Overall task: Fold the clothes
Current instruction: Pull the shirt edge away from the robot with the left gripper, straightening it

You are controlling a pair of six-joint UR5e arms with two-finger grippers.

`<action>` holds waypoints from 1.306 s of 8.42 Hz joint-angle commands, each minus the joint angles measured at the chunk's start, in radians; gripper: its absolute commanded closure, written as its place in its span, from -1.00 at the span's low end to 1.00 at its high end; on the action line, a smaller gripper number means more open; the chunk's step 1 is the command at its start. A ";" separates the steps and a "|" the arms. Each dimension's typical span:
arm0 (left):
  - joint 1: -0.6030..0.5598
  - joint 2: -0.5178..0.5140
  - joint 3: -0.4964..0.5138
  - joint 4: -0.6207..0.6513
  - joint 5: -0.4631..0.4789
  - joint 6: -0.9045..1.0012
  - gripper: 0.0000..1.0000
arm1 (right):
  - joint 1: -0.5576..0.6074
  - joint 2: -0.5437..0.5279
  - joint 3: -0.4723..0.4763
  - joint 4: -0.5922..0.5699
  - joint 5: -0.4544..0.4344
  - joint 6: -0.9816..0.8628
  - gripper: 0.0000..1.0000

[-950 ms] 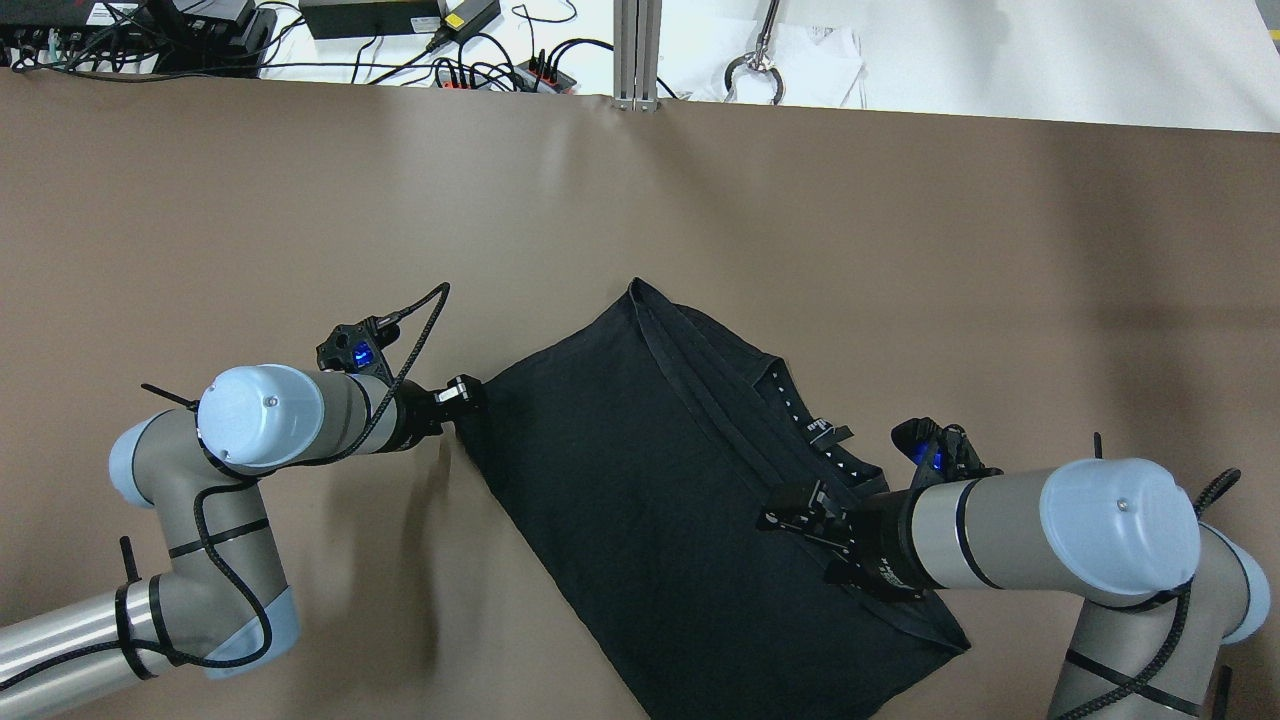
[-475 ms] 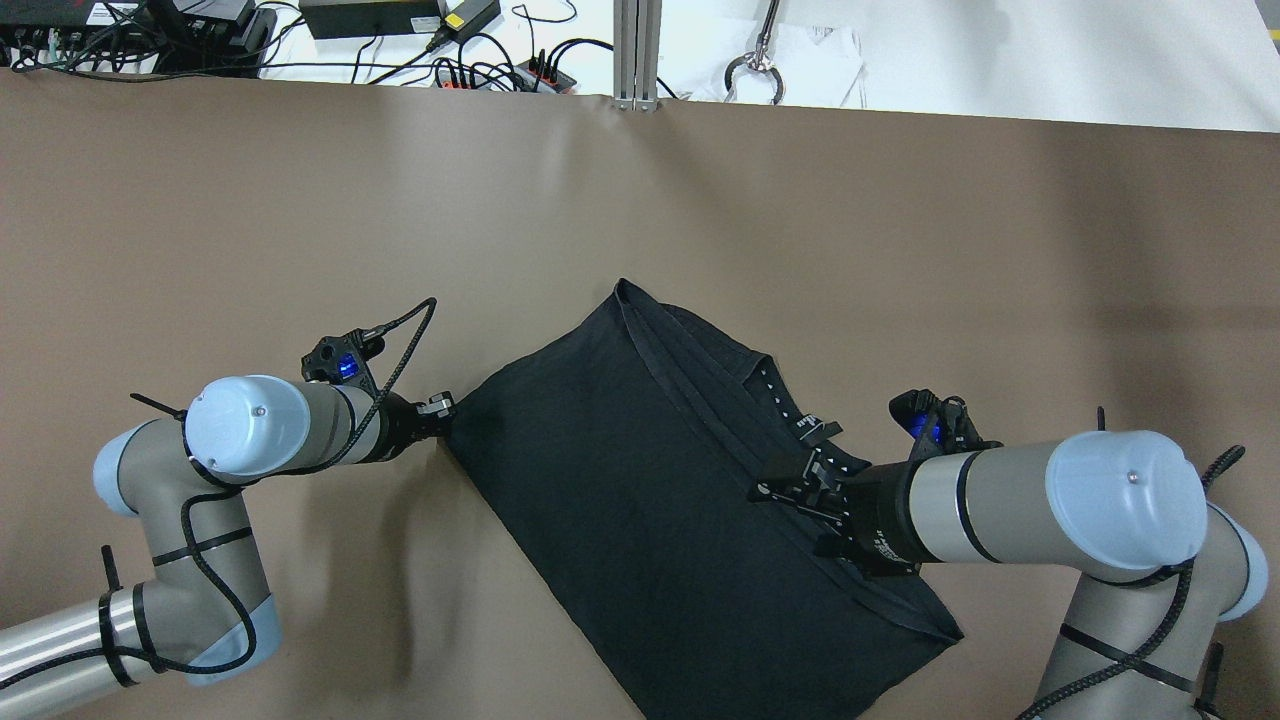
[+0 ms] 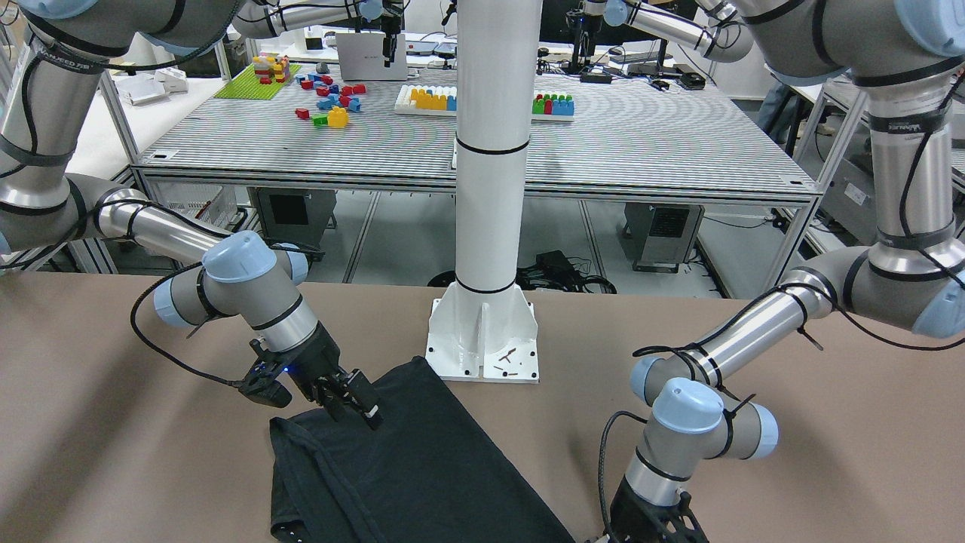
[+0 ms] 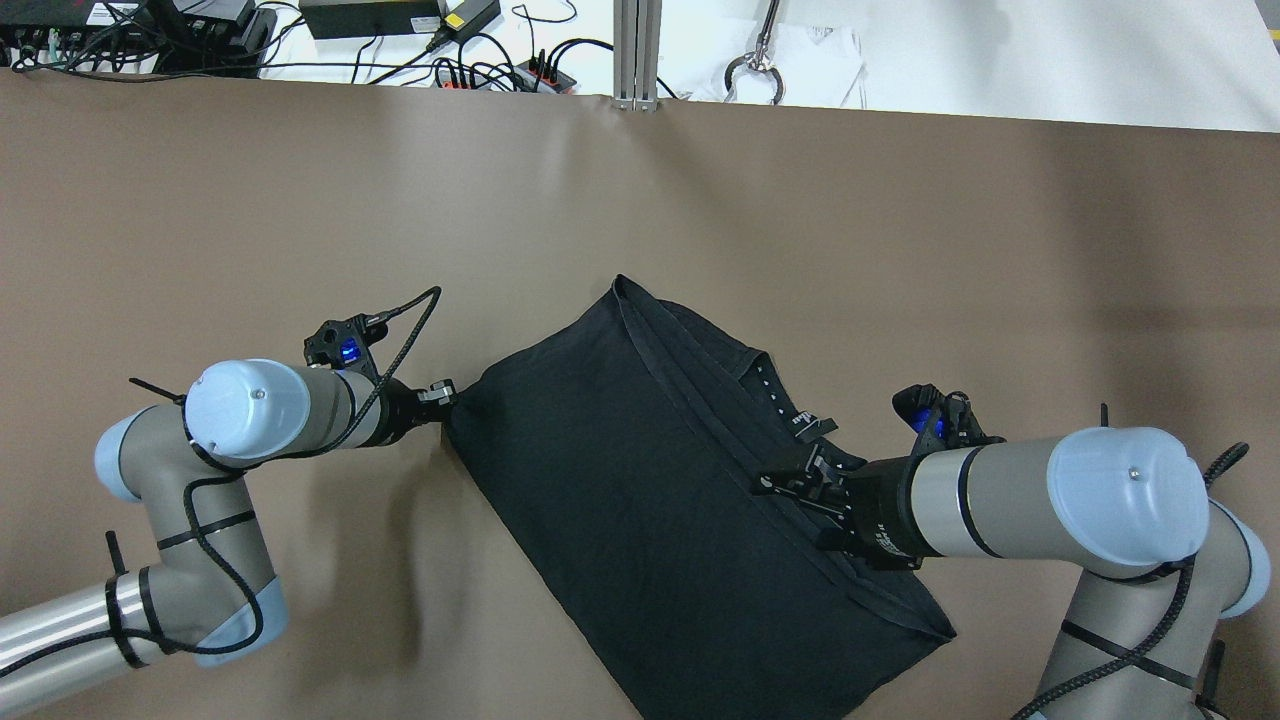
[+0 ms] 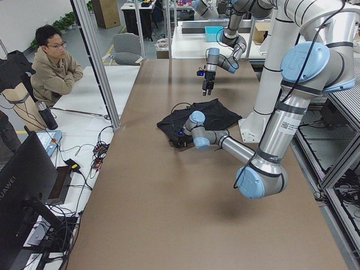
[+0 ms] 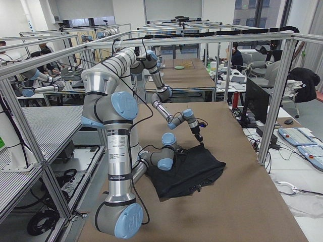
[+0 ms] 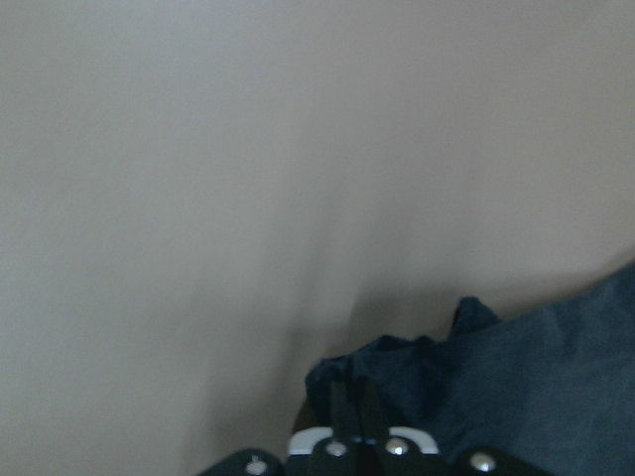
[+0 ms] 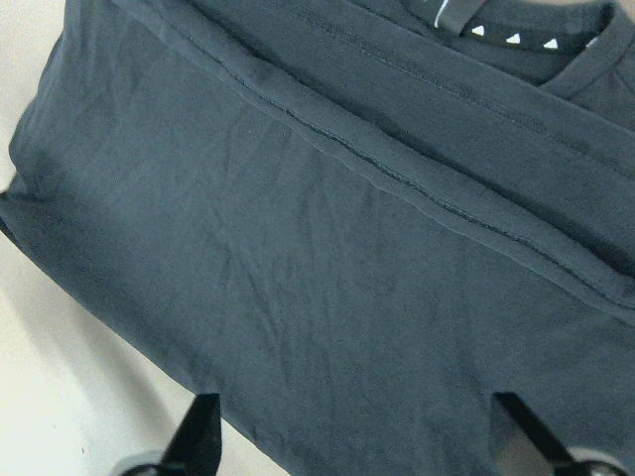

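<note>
Cloth is bunched in the shut jaws of the left gripper, which pinch one corner of the black garment; ahead of them is bare brown table. The right gripper is over the garment, jaws spread wide and holding nothing. Flat fabric lies right below them, a stitched hem runs slantwise just ahead, and beyond that sits the collar with small white triangles. Farthest off, the white pillar's base plate stands near another garment corner.
</note>
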 commanded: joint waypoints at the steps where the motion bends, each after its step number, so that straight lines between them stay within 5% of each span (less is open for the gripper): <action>1: -0.145 -0.242 0.304 -0.003 -0.068 0.116 1.00 | 0.005 -0.002 0.000 -0.004 -0.026 -0.001 -0.90; 4: -0.188 -0.526 0.663 -0.046 -0.057 0.139 1.00 | -0.002 -0.007 -0.002 -0.034 -0.087 -0.003 -0.90; 7: -0.190 -0.645 0.901 -0.140 0.024 0.211 1.00 | -0.006 0.002 -0.018 -0.070 -0.121 -0.018 -0.90; 8: -0.190 -0.647 0.908 -0.143 0.032 0.228 1.00 | -0.006 0.002 -0.020 -0.070 -0.121 -0.033 -0.90; 9: -0.190 -0.645 0.909 -0.143 0.079 0.230 0.24 | -0.006 0.002 -0.022 -0.074 -0.127 -0.035 -0.90; 10: -0.184 -0.634 0.902 -0.143 0.133 0.233 -0.99 | -0.011 0.005 -0.028 -0.086 -0.173 -0.070 -0.90; 11: -0.171 -0.621 0.894 -0.144 0.165 0.233 -1.00 | -0.050 0.022 -0.031 -0.109 -0.219 -0.123 -0.90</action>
